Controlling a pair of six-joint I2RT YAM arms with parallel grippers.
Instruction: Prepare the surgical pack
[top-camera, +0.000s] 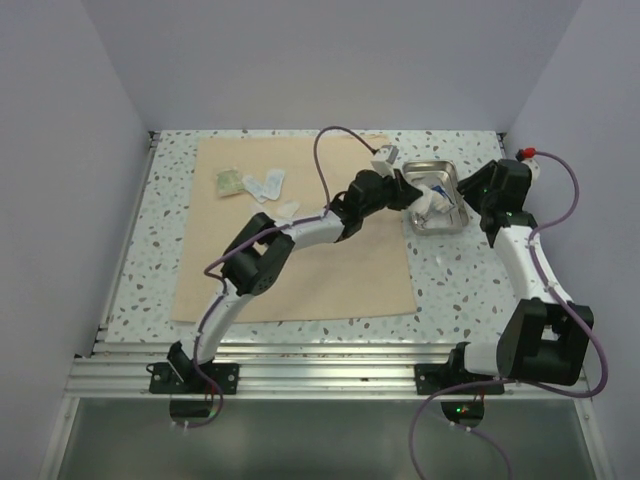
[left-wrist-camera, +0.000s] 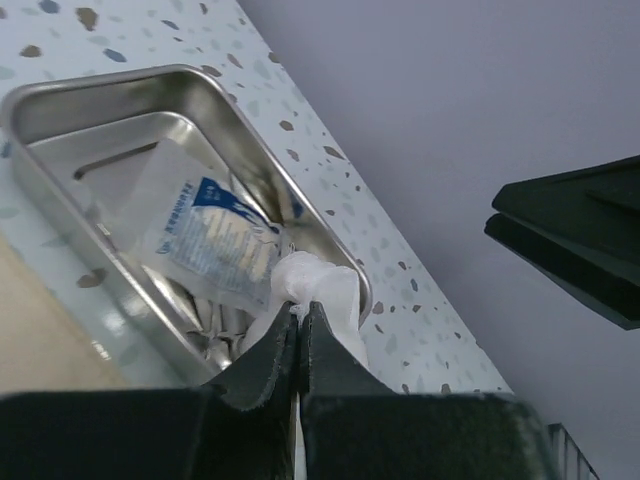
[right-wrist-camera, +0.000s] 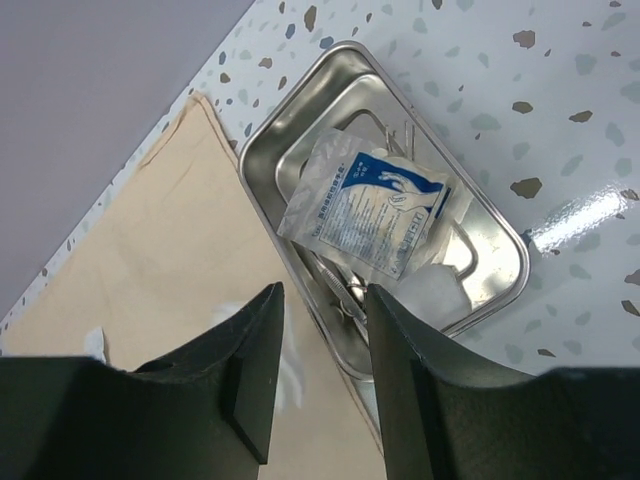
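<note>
Broad tan-beige matte wrap sheet (top-camera: 300, 260) lay flat on the white speckled table (top-camera: 450, 285), covering its left and middle. Small rectangular steel tray (top-camera: 445, 168) sat at the far right, just beside the sheet's right edge; could not tell whether it touched the sheet. It was not on the sheet.

The left arm reached across the sheet to the tray. Left gripper (left-wrist-camera: 302, 315) had its fingers pressed together, pinching a white crumpled gauze wad (left-wrist-camera: 325, 285) at the tips. The wad hung over the tray's left side, at about rim level. Could not tell whether it touched the rim.

Inside the tray a clear flat packet with blue print (right-wrist-camera: 375, 205) lay tilted on top of the other contents. Thin metal instruments (left-wrist-camera: 215, 325) lay under it, mostly hidden, so no count.

The right arm bent in from the right side of the table. Right gripper (right-wrist-camera: 322, 292) hovered above the tray's edge on the side away from the sheet, fingers about half spread, nothing between them, touching nothing. In the left wrist view a black part of the right arm (left-wrist-camera: 580, 240) showed to the right of the tray.

On the far left part of the sheet, well apart from the tray: one greenish flat packet (top-camera: 230, 182), a pair of white gauze packets (top-camera: 266, 185) just right of it, and one small white piece (top-camera: 288, 210) a little nearer.
</note>
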